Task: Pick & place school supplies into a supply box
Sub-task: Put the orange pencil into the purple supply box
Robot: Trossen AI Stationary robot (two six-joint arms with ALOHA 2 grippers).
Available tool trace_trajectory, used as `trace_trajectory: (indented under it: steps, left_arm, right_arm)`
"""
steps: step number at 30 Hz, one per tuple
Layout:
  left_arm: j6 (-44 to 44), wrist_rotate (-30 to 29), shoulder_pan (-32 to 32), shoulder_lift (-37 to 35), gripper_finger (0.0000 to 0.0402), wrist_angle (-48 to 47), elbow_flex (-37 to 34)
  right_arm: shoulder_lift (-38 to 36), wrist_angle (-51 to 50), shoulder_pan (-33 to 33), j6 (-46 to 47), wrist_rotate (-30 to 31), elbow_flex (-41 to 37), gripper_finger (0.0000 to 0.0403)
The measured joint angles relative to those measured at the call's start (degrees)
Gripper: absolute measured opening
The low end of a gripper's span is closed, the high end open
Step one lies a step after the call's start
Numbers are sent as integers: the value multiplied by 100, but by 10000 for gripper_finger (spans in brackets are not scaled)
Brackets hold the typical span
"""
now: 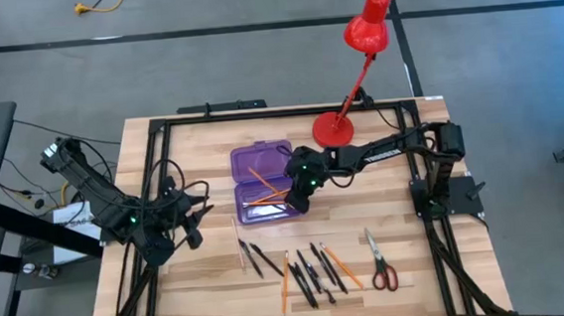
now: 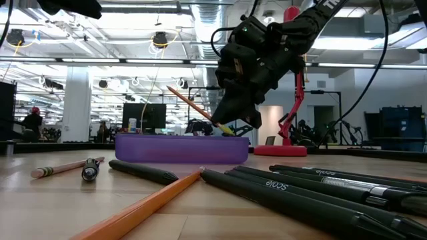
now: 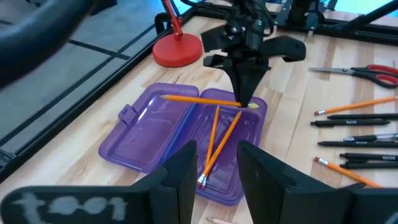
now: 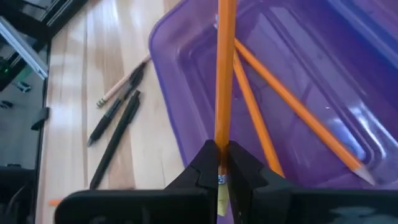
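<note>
Purple supply box [image 1: 262,184] open – two orange pencils [image 3: 217,140] inside, third pencil [image 4: 222,74] tilted above.

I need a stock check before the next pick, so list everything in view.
Supply box: one, translucent purple, lid open, table centre.
Pencils in box: two, orange, crossed.
Held pencil: one, orange, over the box.
Loose pens and pencils: several, black and orange, table front.
Scissors: one pair, red-handled, right of the pens.
Desk lamp: one, red, behind the box.
Right gripper: shut on the held pencil.
Left gripper: empty, parted, at the table's left.
</note>
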Motion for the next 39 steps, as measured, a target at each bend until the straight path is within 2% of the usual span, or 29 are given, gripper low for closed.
trace_trajectory:
  steps: [7,18,28,39]
  left_arm:
    - [-45,-73,2,0,102,1,0]
    - [-135,-216,2,2,103,2,0]
    - [-146,-300,2,2,103,0,0]
    - [-146,-353,1,2,103,0,0]
  right_arm:
    - [0,-825,65,-513,428,325,0]
    - [0,-1340,106,-984,829,617,0]
    - [-2,-1444,169,-1222,909,680,0]
    - [-2,-1433,415,-1406,1623,678,0]
